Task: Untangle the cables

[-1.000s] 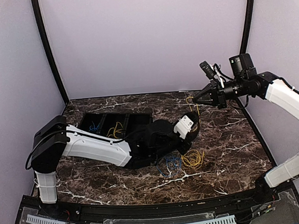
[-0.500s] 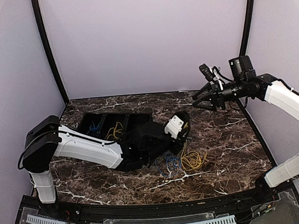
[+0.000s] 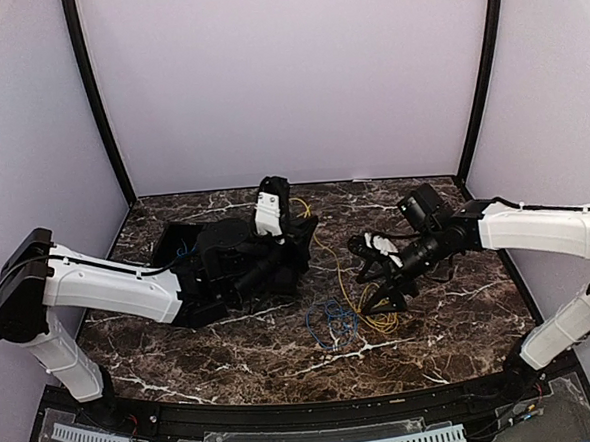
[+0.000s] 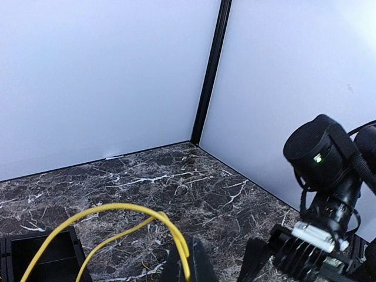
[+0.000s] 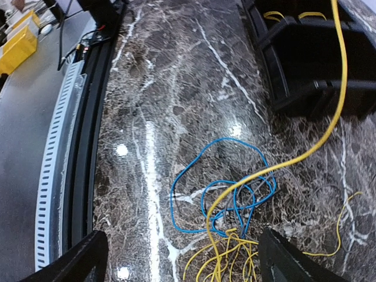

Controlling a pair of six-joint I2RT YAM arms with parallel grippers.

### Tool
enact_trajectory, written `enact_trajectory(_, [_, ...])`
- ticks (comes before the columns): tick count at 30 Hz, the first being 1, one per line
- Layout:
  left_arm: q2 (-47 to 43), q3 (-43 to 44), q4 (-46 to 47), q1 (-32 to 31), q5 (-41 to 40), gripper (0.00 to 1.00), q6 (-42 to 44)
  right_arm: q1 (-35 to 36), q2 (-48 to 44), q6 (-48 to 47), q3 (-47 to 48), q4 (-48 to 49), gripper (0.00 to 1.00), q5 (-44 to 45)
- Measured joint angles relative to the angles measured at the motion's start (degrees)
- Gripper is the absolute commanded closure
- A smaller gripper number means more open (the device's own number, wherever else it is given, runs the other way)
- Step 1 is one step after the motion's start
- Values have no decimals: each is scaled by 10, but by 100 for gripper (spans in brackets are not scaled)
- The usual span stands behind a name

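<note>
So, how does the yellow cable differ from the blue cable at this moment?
The yellow cable is partly lifted: one strand runs from the pile up to the left end effector, which pinches it. The blue cable lies wholly on the table, and neither end effector holds it. The yellow cable is stretched out long, while the blue cable sits in loose loops. Both are thin wires, and they cross each other in front of the open right end effector.

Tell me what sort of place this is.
Probably a robot test booth: plain pale walls box in a marble-patterned table, two robot arms are mounted at its near edge, and loose cables lie on it.
</note>
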Motion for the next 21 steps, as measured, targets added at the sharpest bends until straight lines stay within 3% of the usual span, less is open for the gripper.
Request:
enact_trajectory(4, [-11, -5, -3, 0, -2, 100, -18, 15, 51, -7, 0, 35, 7, 36])
enact_trajectory(8, [-29, -9, -12, 0, -9, 100, -26, 32, 84, -15, 0, 63, 17, 60])
enact_trajectory(10, [-40, -10, -18, 0, -12, 100, -27, 38, 101, -19, 0, 73, 27, 68])
enact_trajectory(17, [-93, -10, -51, 6, -24, 100, -24, 47, 163, 4, -2, 114, 80, 104])
enact_trajectory(21, [-142, -1, -86, 14, -40, 100, -9, 47, 181, 15, -10, 135, 83, 123])
